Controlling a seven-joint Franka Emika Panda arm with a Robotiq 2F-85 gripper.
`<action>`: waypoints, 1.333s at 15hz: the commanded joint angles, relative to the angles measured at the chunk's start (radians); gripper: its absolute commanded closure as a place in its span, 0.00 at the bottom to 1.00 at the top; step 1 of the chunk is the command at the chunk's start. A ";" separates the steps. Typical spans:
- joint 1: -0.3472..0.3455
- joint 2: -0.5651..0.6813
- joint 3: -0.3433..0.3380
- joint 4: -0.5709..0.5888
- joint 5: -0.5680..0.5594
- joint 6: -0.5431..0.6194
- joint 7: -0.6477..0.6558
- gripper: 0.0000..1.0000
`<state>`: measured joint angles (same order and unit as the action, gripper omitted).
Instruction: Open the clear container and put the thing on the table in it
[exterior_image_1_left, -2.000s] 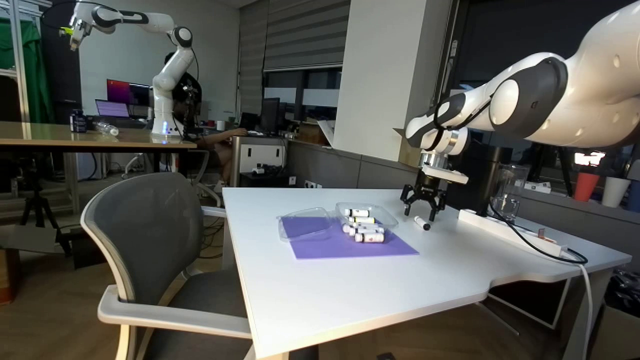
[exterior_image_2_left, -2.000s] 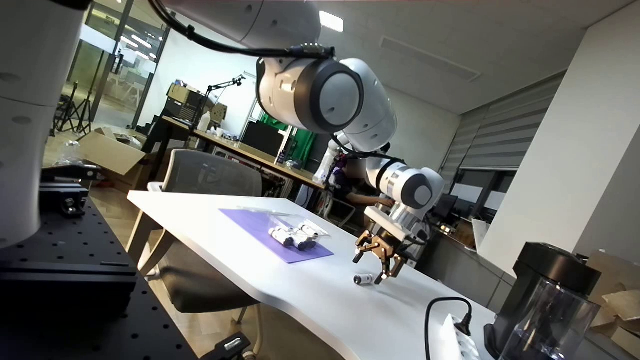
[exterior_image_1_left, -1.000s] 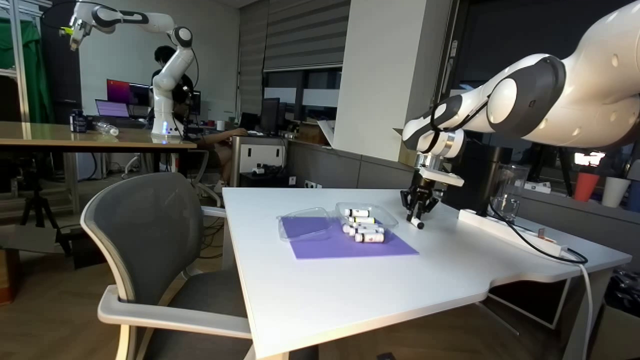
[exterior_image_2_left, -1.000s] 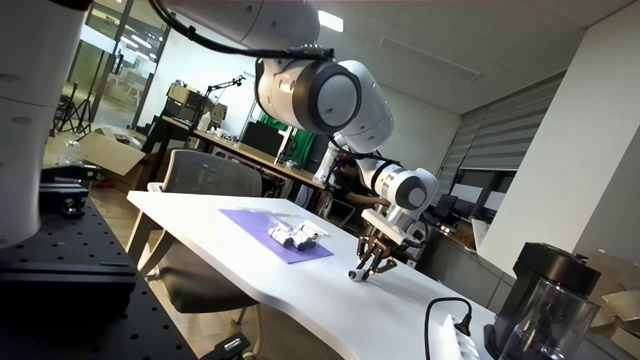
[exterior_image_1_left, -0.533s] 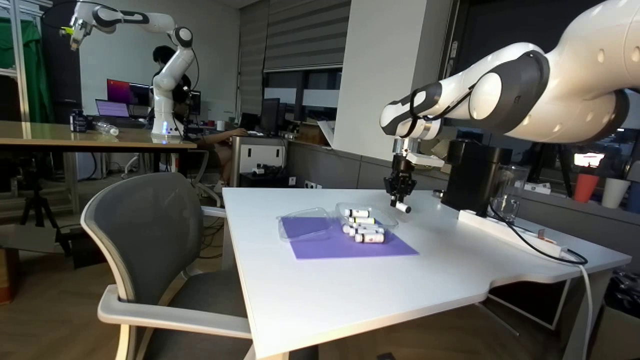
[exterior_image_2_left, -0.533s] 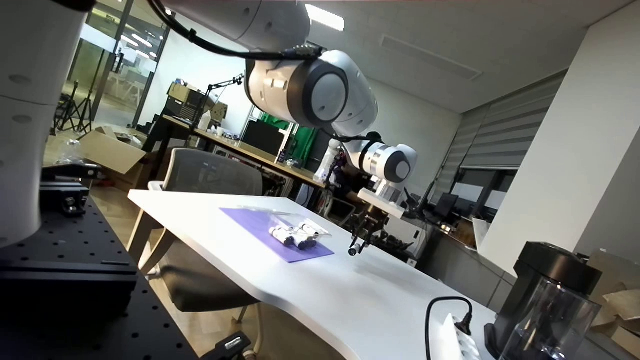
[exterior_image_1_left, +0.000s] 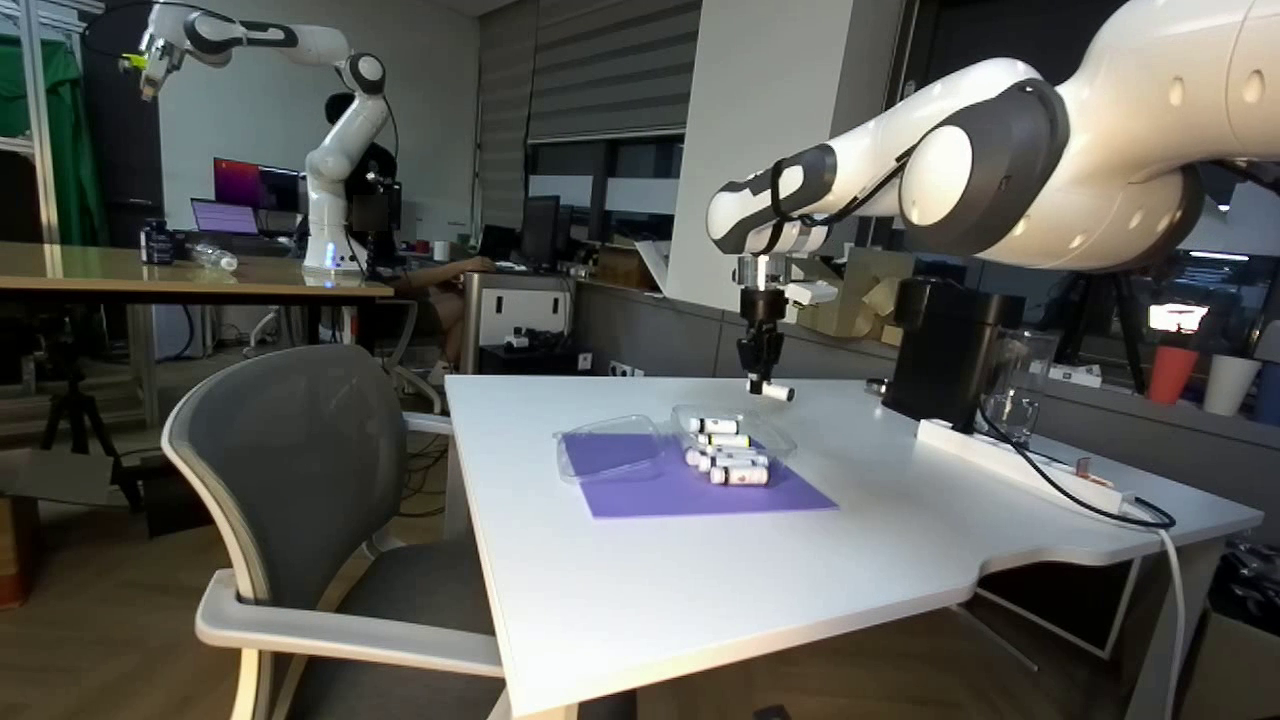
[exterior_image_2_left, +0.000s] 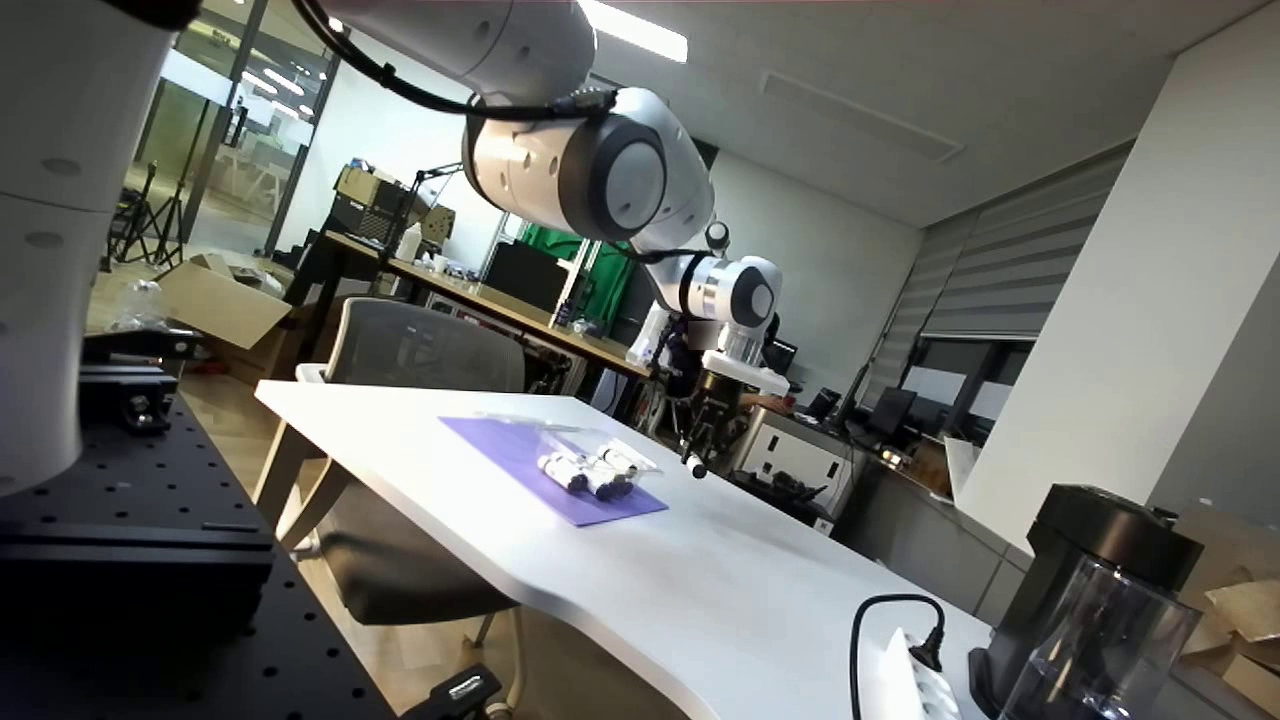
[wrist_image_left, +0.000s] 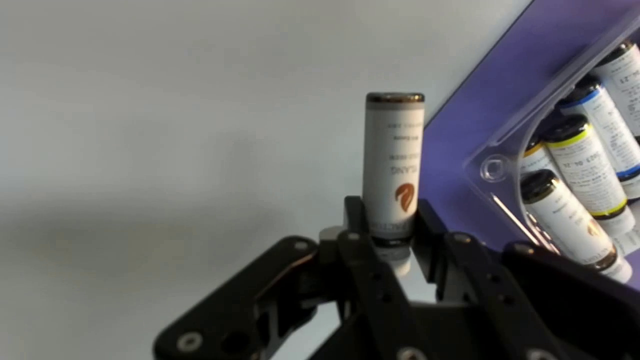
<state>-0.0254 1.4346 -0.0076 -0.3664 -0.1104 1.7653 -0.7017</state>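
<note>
Toward the clear container (wrist_image_left: 494, 169) we have moved the bottle (wrist_image_left: 392, 160), pinched between our gripper's (wrist_image_left: 389, 207) fingertips near the desk's (exterior_image_1_left: 700, 580) far edge in both exterior views.

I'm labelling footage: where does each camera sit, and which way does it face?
In an exterior view: beside the table, looking across it; the arm shows at picture right.
In an exterior view: beside the arm's lower link, tilted, facing along the arm.
Wrist view: at the arm's end, facing down past the gripper and held bottle.
Both exterior views share table, bottle and clear container.
</note>
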 joint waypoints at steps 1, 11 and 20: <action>0.027 -0.041 -0.023 -0.018 -0.043 -0.007 -0.163 0.93; 0.045 -0.046 -0.013 0.000 -0.049 0.009 -0.526 0.73; 0.046 -0.047 -0.013 0.000 -0.049 0.009 -0.546 0.73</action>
<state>0.0208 1.3880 -0.0202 -0.3668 -0.1597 1.7738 -1.2472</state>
